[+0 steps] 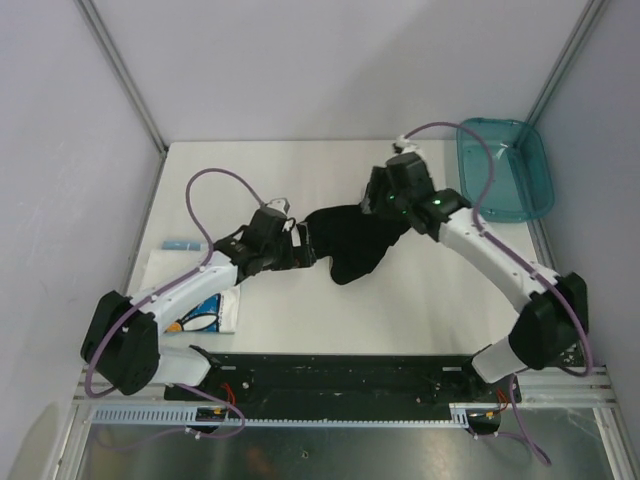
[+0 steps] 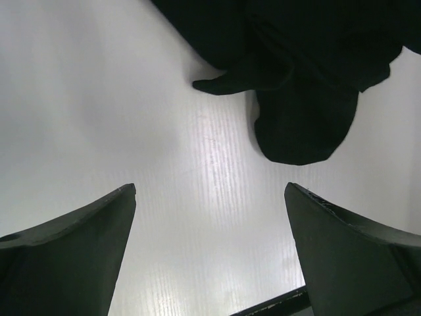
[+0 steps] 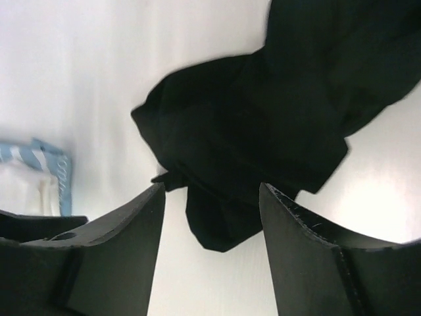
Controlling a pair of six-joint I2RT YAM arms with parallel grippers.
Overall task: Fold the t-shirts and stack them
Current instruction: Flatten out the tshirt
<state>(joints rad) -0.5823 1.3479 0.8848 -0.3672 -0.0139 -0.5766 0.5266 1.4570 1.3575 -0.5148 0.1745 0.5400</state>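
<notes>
The black t-shirt (image 1: pixel 352 245) lies crumpled in the middle of the table. It also shows in the left wrist view (image 2: pixel 299 79) and the right wrist view (image 3: pixel 276 112). My left gripper (image 1: pixel 304 250) is open and empty at the shirt's left edge, with only bare table between its fingers (image 2: pixel 210 192). My right gripper (image 1: pixel 380 205) is open above the shirt's far right part, and a fold of the shirt lies below the gap between its fingers (image 3: pixel 212 191). The white t-shirt (image 1: pixel 214 314) with blue print lies folded under my left arm; its corner shows in the right wrist view (image 3: pixel 39 172).
The teal plastic bin (image 1: pixel 506 168) stands at the back right corner. A strip of blue cloth shows at the table's left edge. The black base rail (image 1: pixel 330 375) runs along the near edge; its edge shows in the left wrist view (image 2: pixel 270 307).
</notes>
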